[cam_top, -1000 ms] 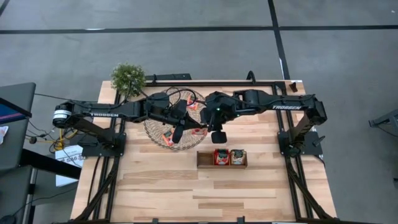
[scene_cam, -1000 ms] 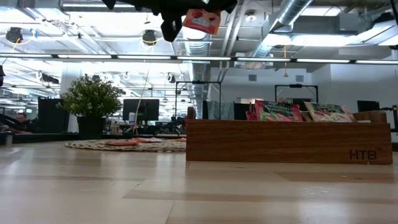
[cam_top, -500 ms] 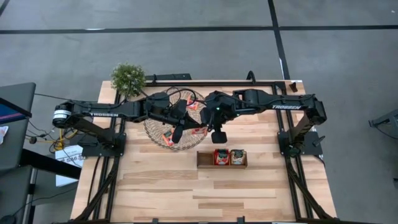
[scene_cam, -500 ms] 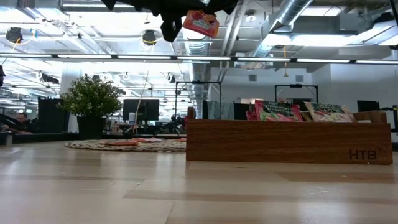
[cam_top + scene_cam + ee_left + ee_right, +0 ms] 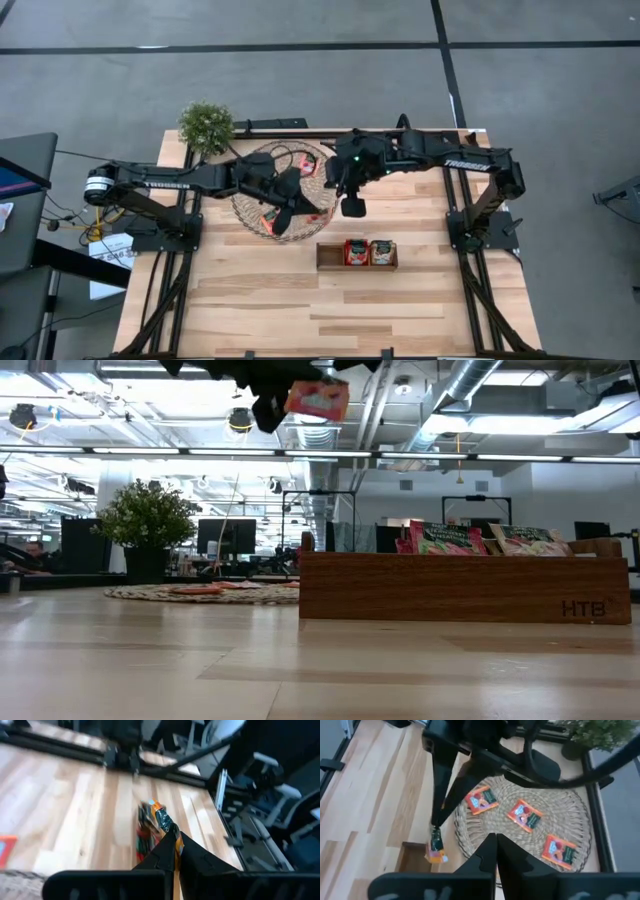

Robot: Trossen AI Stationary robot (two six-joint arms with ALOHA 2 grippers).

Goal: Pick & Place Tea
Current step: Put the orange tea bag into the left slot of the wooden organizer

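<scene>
Honestly, left gripper [image 5: 172, 851] pinching that tea sachet [image 5: 161, 820] should carry it high over the wooden tray's [image 5: 328, 258] empty slot, right gripper [image 5: 496, 845] pressed together, moving up and away.

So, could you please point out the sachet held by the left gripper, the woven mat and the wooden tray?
held sachet [image 5: 318, 400], low view, its red face.
woven mat [image 5: 580, 815], right wrist view, bare weave near its rim.
wooden tray [image 5: 460, 588], low view, its front wall.
left gripper [image 5: 175, 845], left wrist view, fingertips shut on the sachet.
</scene>
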